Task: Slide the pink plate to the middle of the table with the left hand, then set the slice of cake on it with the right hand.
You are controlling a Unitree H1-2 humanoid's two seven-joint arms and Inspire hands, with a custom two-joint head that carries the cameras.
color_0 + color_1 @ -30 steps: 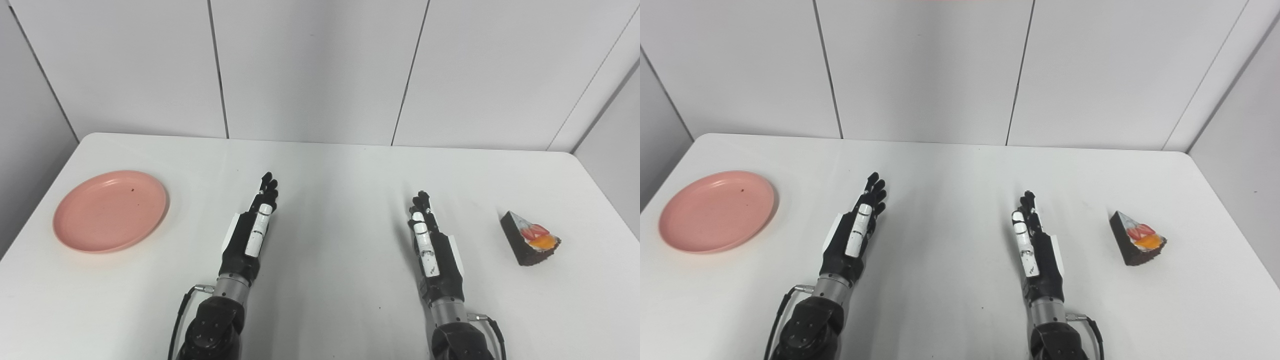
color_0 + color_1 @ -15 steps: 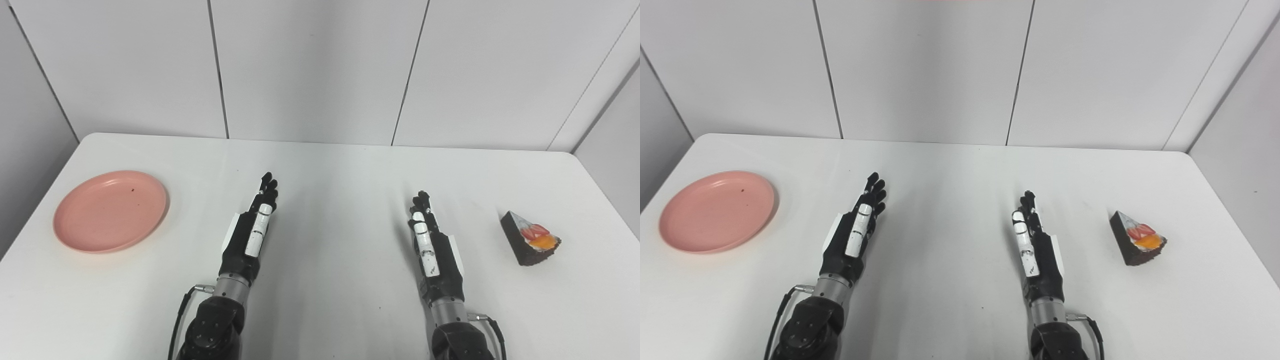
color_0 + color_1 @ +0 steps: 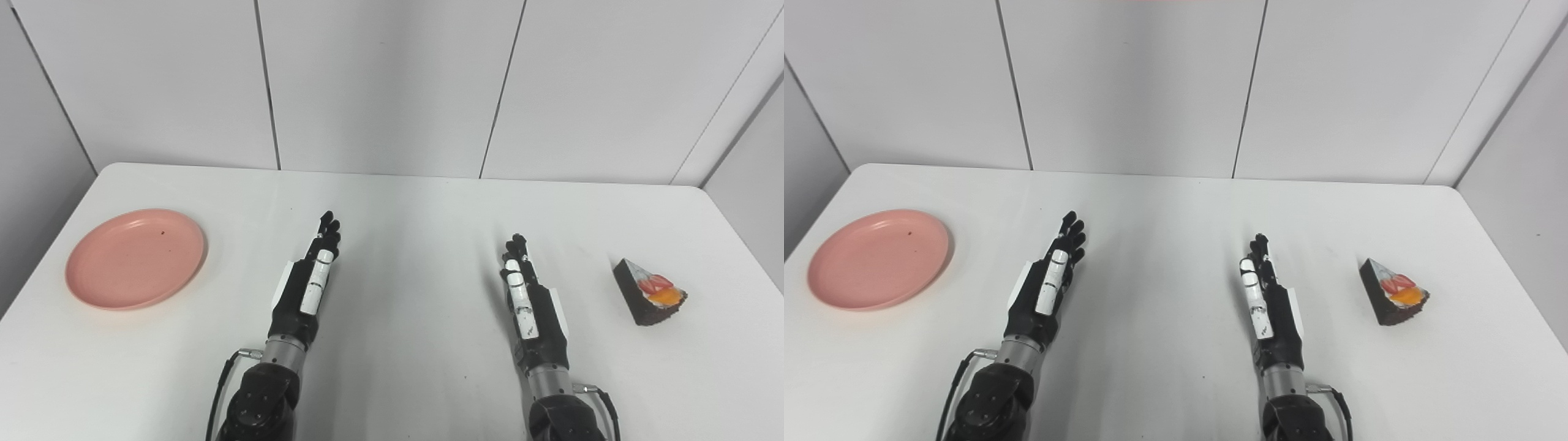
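Meanwhile both hands, left hand (image 3: 309, 282) and right hand (image 3: 527, 294), lie flat (fingers extended, holding nothing).

You have bare white table (image 3: 404, 208) between left hand (image 3: 306, 285) and pink plate (image 3: 135, 257) at frame left. Right hand (image 3: 530, 300) to cake slice (image 3: 649, 291) at right: same, unobstructed. Centre strip open.

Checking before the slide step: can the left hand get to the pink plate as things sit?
Probably yes. The left hand is open, holding nothing, and only bare table lies between it and the pink plate at the table's left side. Whether the arm stretches that far sideways cannot be told from these views.
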